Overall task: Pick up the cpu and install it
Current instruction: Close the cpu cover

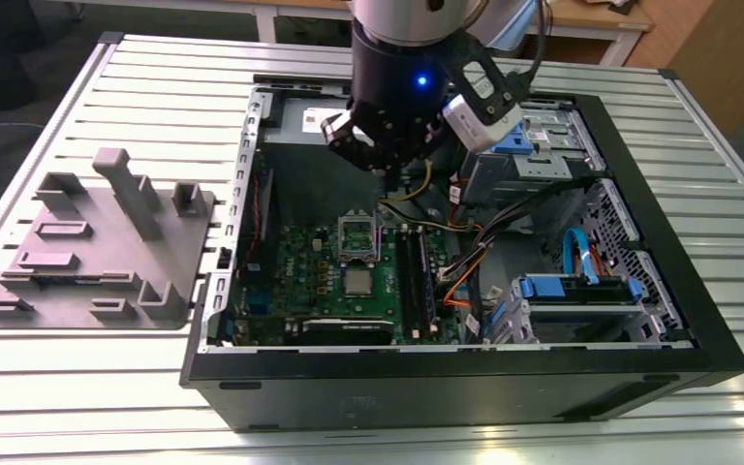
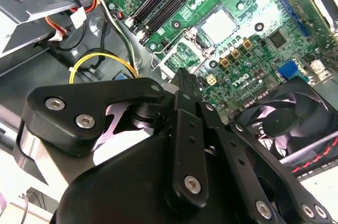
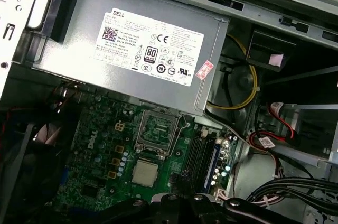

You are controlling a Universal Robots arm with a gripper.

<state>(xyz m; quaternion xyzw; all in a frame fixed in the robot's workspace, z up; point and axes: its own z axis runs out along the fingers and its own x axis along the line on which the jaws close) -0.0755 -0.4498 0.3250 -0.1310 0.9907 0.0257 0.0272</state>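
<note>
An open black computer case is seen lying on a slatted tabletop, and a grey fixture plate is set on the same surface beside the case, towards the exterior view's left. Inside the case a green motherboard is laid flat, with a grey power supply mounted along one edge of it and a black fan fixed near another. The cpu is found lying flat on the motherboard, silvery top upward, at the foot of the socket frame, which is raised and open; in the second wrist view four mounting holes are ranged around the chip, so it appears to be placed in its socket. Black memory slots are lined up just beside it. The gripper is held above the board on the power supply's side of the socket frame, clear of the cpu and touching nothing. Its jaws are seen drawn narrowly together, and nothing is held between them. A yellow cable is looped near the board's edge below the gripper, and bundled cables are run across the case towards the exterior view's right.
</note>
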